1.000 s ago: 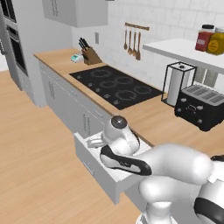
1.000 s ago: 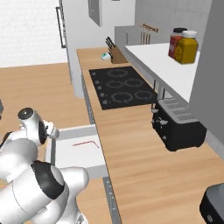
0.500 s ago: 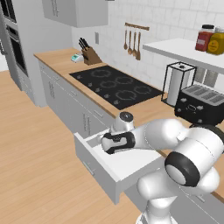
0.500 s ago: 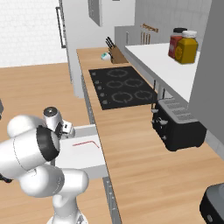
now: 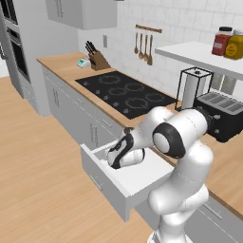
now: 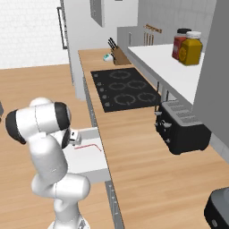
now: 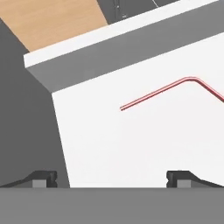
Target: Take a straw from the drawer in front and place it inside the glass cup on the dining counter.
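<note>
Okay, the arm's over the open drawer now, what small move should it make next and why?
Probably ease the pincer forward and down toward the straw. In the hand view its fingertips stand wide apart and hold nothing, while the bent red straw lies untouched on the white floor of the drawer, ahead of the tips and off toward one side.

The drawer (image 5: 110, 179) before me stands pulled open, its white floor in view. A thin red-pink straw (image 7: 175, 89), bent near one end, lies flat inside it.
</note>
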